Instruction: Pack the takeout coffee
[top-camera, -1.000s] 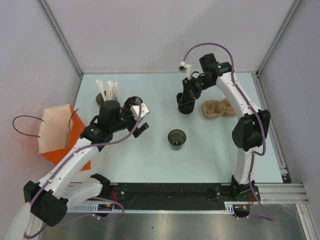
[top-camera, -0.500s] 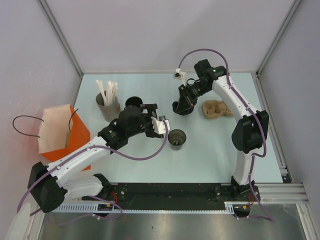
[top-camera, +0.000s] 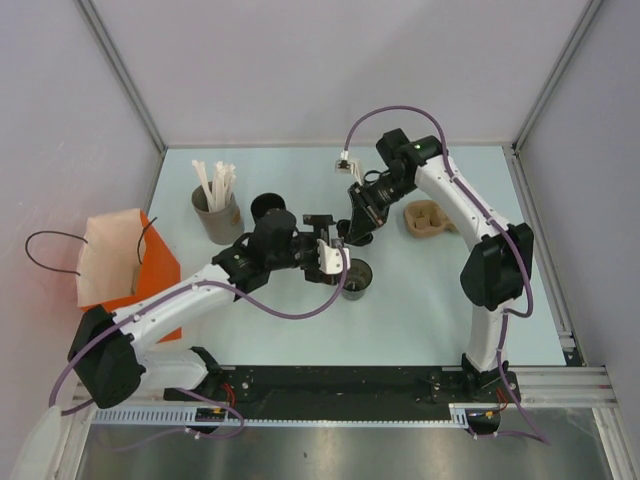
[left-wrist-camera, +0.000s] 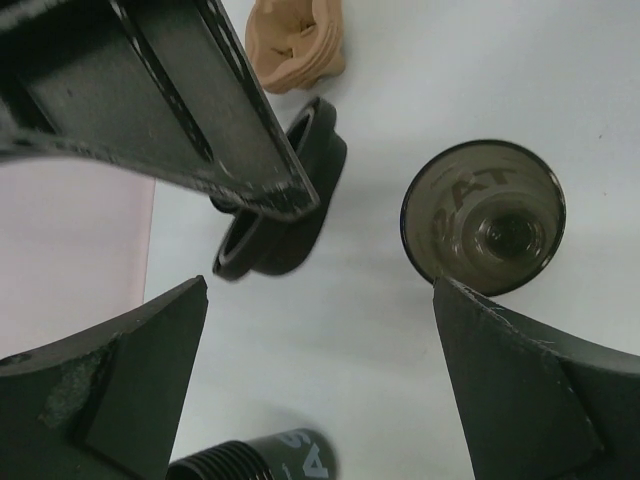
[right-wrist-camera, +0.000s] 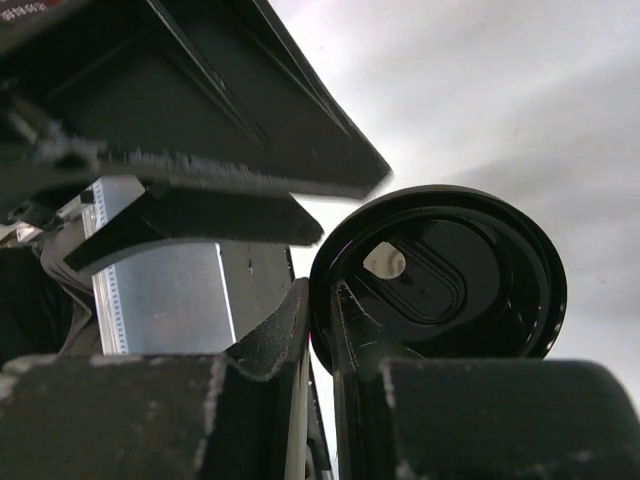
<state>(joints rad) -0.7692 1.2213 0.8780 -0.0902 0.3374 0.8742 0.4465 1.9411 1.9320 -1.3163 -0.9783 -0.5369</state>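
Fingers first, top view: the left fingers are spread wide and empty, just left of the open cup on the bench. The right fingers are nearly closed on a dark item just far of that cup, too small to identify here. A stack of nested dark cups stands upright at far left-centre, just right of the straw cup, and neither arm touches it. Its top is the open mouth of the top cup. The carrier lies to the right and the bag is at the left edge.

Left wrist view: the spread fingers frame the empty open cup and a tilted loose lid pinched by the right fingers. The stack of dark cups is partly in view at the bottom edge.

Right wrist view: the lid rim is clamped edge-on between the right fingers. The coffee is not in view.

Handling, by judgement: the coffee is light, with a thin wall that dents under pressure and a smooth, tapered side. Its fill level cannot be determined. Grip the body below the lid with moderate force. Keep it upright, and do not lift it by the lid, which may pop off.
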